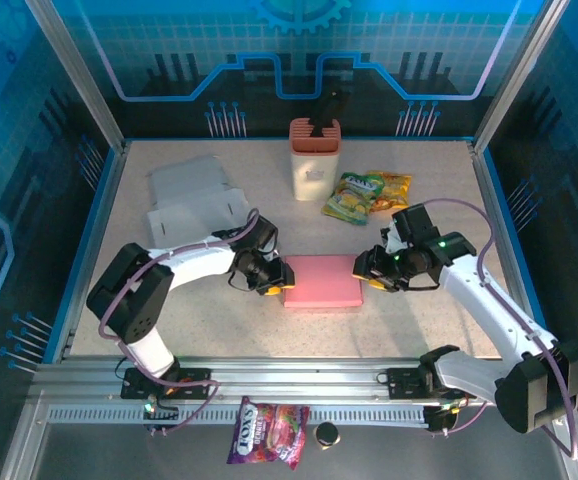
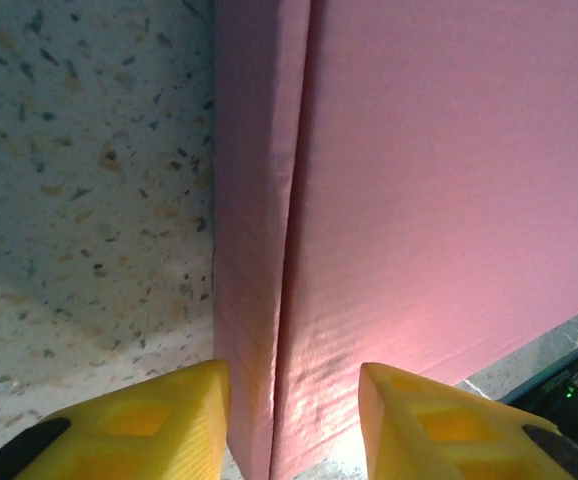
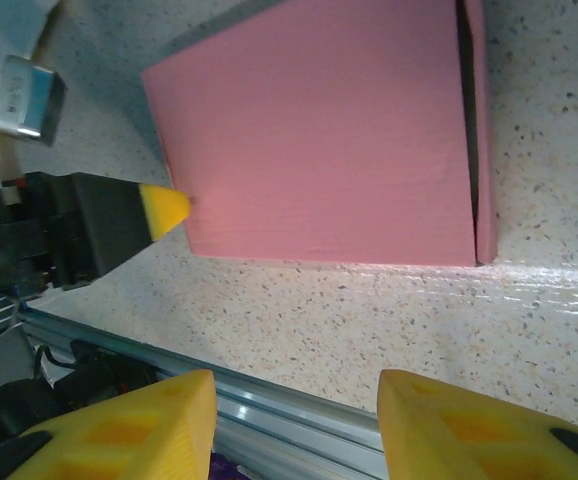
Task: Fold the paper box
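The pink paper box [image 1: 321, 281] lies flat and closed in the middle of the table. My left gripper [image 1: 269, 277] is at its left end. In the left wrist view the yellow fingers [image 2: 169, 420] stand apart astride the seam between the box's side wall and top [image 2: 449, 180], open. My right gripper [image 1: 369, 268] is at the box's right end. In the right wrist view the right gripper [image 3: 297, 385] hangs open over bare table with nothing between its fingers. The box [image 3: 319, 140] lies beyond them, with the left gripper's yellow fingertip [image 3: 164, 210] touching its far end.
A flattened white box [image 1: 189, 200] lies at the back left. A pink and white holder [image 1: 315, 160] and snack bags [image 1: 367, 195] stand behind the pink box. The aluminium rail [image 3: 269, 400] runs along the near edge, with a candy bag [image 1: 269, 432] below it.
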Robot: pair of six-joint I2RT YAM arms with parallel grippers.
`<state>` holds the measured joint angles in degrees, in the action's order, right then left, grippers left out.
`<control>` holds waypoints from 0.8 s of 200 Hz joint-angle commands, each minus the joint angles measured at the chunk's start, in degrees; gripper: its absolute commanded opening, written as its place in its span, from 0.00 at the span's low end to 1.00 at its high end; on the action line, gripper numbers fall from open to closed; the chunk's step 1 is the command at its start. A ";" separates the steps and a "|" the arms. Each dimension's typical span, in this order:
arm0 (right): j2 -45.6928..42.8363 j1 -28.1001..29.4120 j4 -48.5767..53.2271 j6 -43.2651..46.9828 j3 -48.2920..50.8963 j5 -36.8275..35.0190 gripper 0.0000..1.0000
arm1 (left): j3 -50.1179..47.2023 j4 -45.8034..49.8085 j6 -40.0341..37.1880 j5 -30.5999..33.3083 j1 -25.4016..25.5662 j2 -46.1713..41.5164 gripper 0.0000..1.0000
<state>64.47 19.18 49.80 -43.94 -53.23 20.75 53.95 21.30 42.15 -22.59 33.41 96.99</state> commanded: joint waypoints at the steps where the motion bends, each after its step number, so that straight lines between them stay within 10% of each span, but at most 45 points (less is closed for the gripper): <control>1: -1.04 0.25 2.49 1.52 -1.75 0.99 0.47 | 1.24 -2.92 1.95 -2.37 1.40 1.05 0.36; 160: -11.26 -4.44 16.69 3.40 -11.89 -7.73 0.46 | 31.83 -20.08 22.94 2.88 17.66 29.64 0.15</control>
<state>54.78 16.47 61.45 -42.74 -63.13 14.04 80.12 2.24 62.13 -20.18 49.50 122.15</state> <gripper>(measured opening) 0.462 0.155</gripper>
